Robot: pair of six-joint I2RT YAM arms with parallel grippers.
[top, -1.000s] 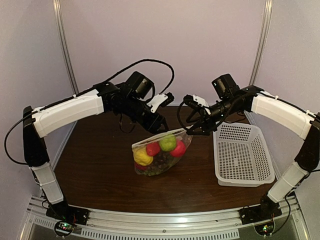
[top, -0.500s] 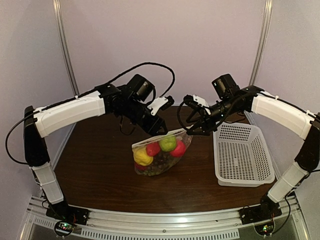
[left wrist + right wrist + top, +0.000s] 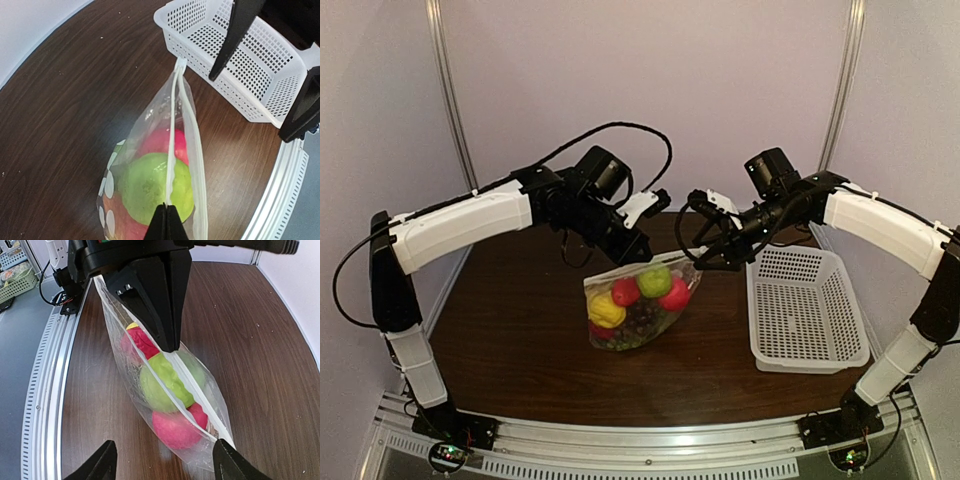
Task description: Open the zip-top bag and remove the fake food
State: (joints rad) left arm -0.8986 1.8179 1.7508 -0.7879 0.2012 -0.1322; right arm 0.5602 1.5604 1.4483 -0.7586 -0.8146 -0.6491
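Our left gripper pinches the zip-top bag rim, right gripper spread; grabbing both lips, we'd never open it.

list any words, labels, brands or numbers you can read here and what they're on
None can be read in any view.
The zip-top bag carries only white dots, no lettering.
The white basket and the table show no print.
The clutter in the top left corner of the right wrist view is too blurred to read.
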